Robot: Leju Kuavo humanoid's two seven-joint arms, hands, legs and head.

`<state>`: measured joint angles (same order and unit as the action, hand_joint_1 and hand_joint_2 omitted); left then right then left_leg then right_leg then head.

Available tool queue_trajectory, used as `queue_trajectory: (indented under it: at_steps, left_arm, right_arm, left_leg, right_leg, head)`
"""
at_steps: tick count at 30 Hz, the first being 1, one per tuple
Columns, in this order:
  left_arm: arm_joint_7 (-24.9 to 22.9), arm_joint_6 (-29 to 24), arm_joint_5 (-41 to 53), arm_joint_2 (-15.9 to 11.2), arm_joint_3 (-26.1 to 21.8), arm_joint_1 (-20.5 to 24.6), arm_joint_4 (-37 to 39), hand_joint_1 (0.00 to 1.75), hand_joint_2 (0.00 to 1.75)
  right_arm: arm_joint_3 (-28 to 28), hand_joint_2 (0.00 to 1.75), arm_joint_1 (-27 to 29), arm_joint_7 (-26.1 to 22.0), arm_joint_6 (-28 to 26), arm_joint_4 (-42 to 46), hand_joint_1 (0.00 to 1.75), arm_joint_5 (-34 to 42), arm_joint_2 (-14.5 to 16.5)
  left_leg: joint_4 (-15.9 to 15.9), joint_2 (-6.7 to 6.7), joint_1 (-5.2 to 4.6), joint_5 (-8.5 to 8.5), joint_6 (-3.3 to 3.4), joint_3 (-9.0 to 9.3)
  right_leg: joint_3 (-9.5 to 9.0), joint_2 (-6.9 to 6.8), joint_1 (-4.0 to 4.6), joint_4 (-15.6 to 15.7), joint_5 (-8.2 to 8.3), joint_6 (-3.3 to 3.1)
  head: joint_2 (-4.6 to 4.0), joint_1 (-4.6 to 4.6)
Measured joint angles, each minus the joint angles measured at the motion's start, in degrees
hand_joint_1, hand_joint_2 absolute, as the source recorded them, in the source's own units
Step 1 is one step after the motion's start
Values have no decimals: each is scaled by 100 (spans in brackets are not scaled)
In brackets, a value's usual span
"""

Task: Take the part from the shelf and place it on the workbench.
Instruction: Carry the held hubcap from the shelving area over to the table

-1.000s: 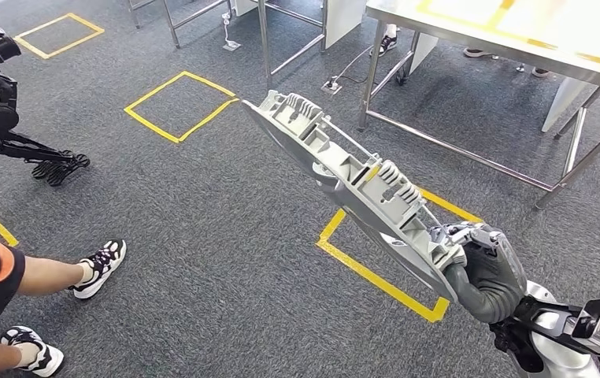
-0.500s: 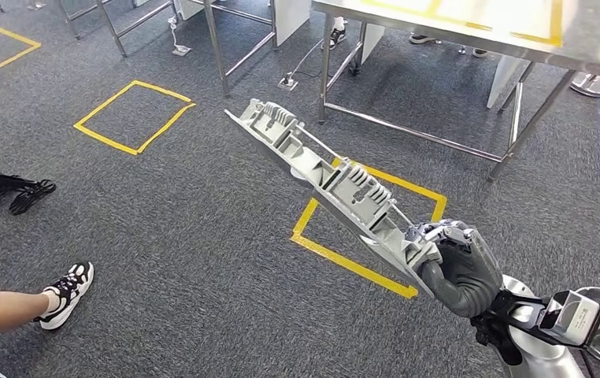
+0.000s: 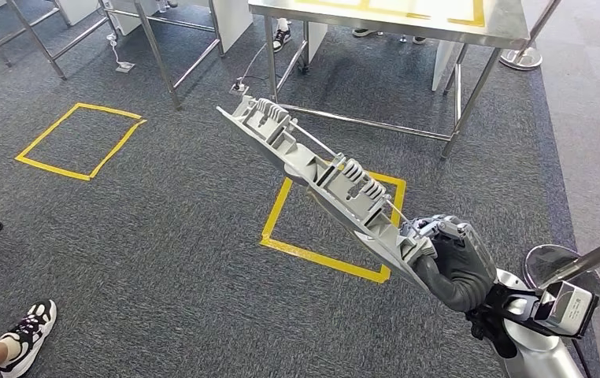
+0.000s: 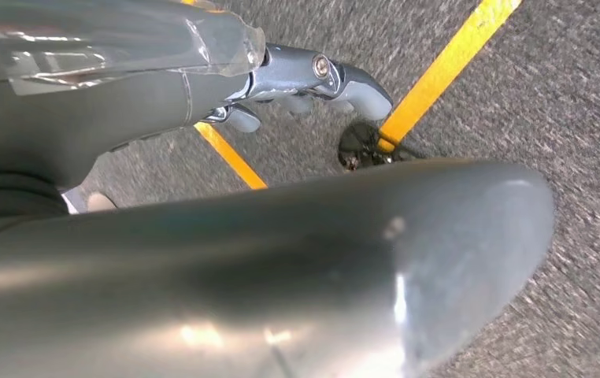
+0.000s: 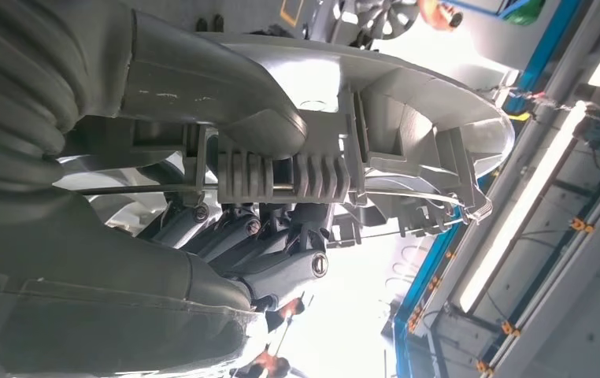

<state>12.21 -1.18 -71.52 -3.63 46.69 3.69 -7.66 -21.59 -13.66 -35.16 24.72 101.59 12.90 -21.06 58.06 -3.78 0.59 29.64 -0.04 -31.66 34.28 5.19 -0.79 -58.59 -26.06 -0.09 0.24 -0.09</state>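
Observation:
The part (image 3: 328, 177) is a long grey plastic moulding with ribs and a thin metal rod. My right hand (image 3: 458, 264) grips its near end, and the part slants up and away to the left over the carpet. In the right wrist view the thumb (image 5: 202, 87) lies across the part (image 5: 375, 102) and the fingers (image 5: 265, 236) curl under it. The steel workbench (image 3: 375, 27) with yellow tape on its top stands ahead at the far edge of the head view. My left hand (image 4: 297, 79) hangs over the floor, fingers loosely spread, holding nothing.
A yellow taped square (image 3: 332, 260) lies on the grey carpet under the part, and another square (image 3: 76, 138) lies to the left. The workbench legs (image 3: 458, 102) stand beyond. A round stand base (image 3: 553, 264) sits at the right. A person's shoe (image 3: 25, 335) is at the lower left.
The camera has turned: the whole floor slid left, and the workbench came towards the middle. My right hand still holds the part in the same way.

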Motion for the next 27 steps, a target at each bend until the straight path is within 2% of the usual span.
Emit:
queue_trajectory:
  at_steps: [1, 3, 5, 7, 8, 9, 10, 11, 13, 14, 15, 18, 20, 22, 23, 24, 25, 26, 27]
  left_arm:
    - [-3, 0, 0, 1, 1, 1, 1, 0, 0]
    - [-7, 1, 0, 7, 3, 8, 1, 0, 0]
    - [-8, 9, -5, 9, 7, 16, 1, 0, 0]
    - [-8, 19, -22, 5, 15, 12, 1, 0, 0]
    - [-8, 22, -31, 5, 21, 8, 1, 0, 0]
    - [-8, 27, -38, 5, 30, 6, 1, 0, 0]
    - [-8, 39, -42, 5, 38, 5, 1, 0, 0]
    - [-7, 51, -43, 5, 45, 7, 1, 0, 0]
    - [-2, 76, -46, 5, 54, 15, 1, 0, 0]
    - [4, 80, -48, 3, 56, 21, 1, 0, 0]
    - [11, 82, -49, 1, 57, 26, 1, 0, 0]
    - [22, 83, -50, -3, 62, 35, 1, 0, 0]
    - [23, 86, -50, -1, 71, 39, 0, 0, 0]
    - [24, 95, -51, -1, 81, 37, -1, 0, 0]
    - [24, 98, -52, -1, 85, 31, 0, 0, 0]
    - [24, 99, -54, -2, 86, 25, 0, 0, 0]
    - [23, 98, -55, -2, 88, 20, 0, 0, 0]
    - [23, 98, -57, -2, 90, 18, -1, 0, 0]
    - [24, 98, -58, -4, 92, 17, -1, 0, 0]
  right_arm:
    - [1, 175, -9, 3, 1, -4, 175, 3, 4]
    - [5, 175, -15, 10, 4, -12, 175, 7, 8]
    - [11, 175, -32, 16, 9, -25, 175, 9, 9]
    - [10, 175, -54, 19, 11, -49, 175, 8, 17]
    - [8, 175, -58, 19, 10, -63, 175, 7, 24]
    - [7, 175, -58, 19, 8, -77, 175, 0, 29]
    - [6, 175, -58, 19, 0, -88, 175, -18, 32]
    - [6, 175, -58, 19, -13, -96, 175, -50, 34]
    - [7, 175, -61, 19, -49, -101, 175, -127, 35]
    - [7, 175, -64, 18, -69, -101, 175, -161, 38]
    - [7, 175, -67, 16, -89, -101, 175, -185, 43]
    - [8, 175, -71, 13, -131, -101, 175, -223, 67]
    - [8, 175, -80, 13, -136, -101, 175, -228, 86]
    - [7, 175, -87, 13, -136, -101, 175, -230, 108]
    - [6, 175, -89, 13, -136, -101, 175, -231, 116]
    - [5, 175, -89, 13, -136, -101, 175, -232, 125]
    - [4, 175, -89, 13, -136, -101, 175, -233, 130]
    - [4, 175, -89, 13, -134, -102, 175, -233, 132]
    - [4, 175, -90, 13, -133, -102, 175, -233, 134]
  left_leg:
    - [-72, -16, -7, 6, 21, 33]
    - [-97, 108, -10, -18, 79, 54]
    - [-126, 236, 4, -53, 152, 75]
    - [-133, 369, 3, -61, 193, 69]
    - [-132, 438, -2, -58, 201, 65]
    - [-131, 496, -3, -54, 203, 62]
    - [-130, 546, -3, -49, 200, 64]
    - [-129, 587, -3, -42, 194, 72]
    - [-127, 645, -10, -19, 163, 99]
    - [-121, 666, -23, -3, 139, 106]
    - [-116, 681, -37, 9, 114, 108]
    - [-115, 698, -39, 31, 23, 100]
    - [54, 591, -16, 145, -43, 13]
    - [690, 446, -4, 452, -85, -316]
    - [1112, 413, -2, 611, -95, -548]
    - [1451, 402, -2, 695, -99, -753]
    - [1601, 399, -2, 671, -96, -874]
    - [1511, 399, -2, 535, -86, -876]
    - [1206, 394, -2, 322, -69, -763]
  right_leg:
    - [17, 59, -5, 5, 14, 38]
    - [49, 127, -28, 11, 36, 109]
    - [166, -82, -19, -204, -99, 162]
    - [481, -372, -9, -876, -455, 205]
    - [669, -429, -11, -1280, -623, 223]
    - [803, -450, -13, -1574, -713, 233]
    - [831, -459, -15, -1660, -698, 237]
    - [731, -471, -17, -1491, -579, 234]
    - [277, -549, -18, -669, -252, 212]
    - [80, -588, -14, -300, -144, 189]
    - [-36, -615, -7, -80, -104, 162]
    - [-64, -585, 13, 2, -115, 63]
    - [-79, -559, -4, 17, -111, -1]
    - [-93, -543, -15, 21, -119, -50]
    - [-95, -532, -13, 20, -126, -66]
    - [-100, -516, -10, 19, -134, -75]
    - [-109, -496, -9, 19, -144, -77]
    - [-126, -476, -9, 19, -157, -73]
    - [-149, -455, -9, 19, -172, -63]
  head:
    - [0, 2]
    - [0, 0]
    - [0, 25]
    - [0, 51]
    - [0, 51]
    - [0, 51]
    - [0, 52]
    - [0, 51]
    - [0, 52]
    - [0, 50]
    - [0, 46]
    - [0, 39]
    - [0, 28]
    - [0, 14]
    - [0, 11]
    - [0, 12]
    - [0, 11]
    - [0, 11]
    - [0, 11]
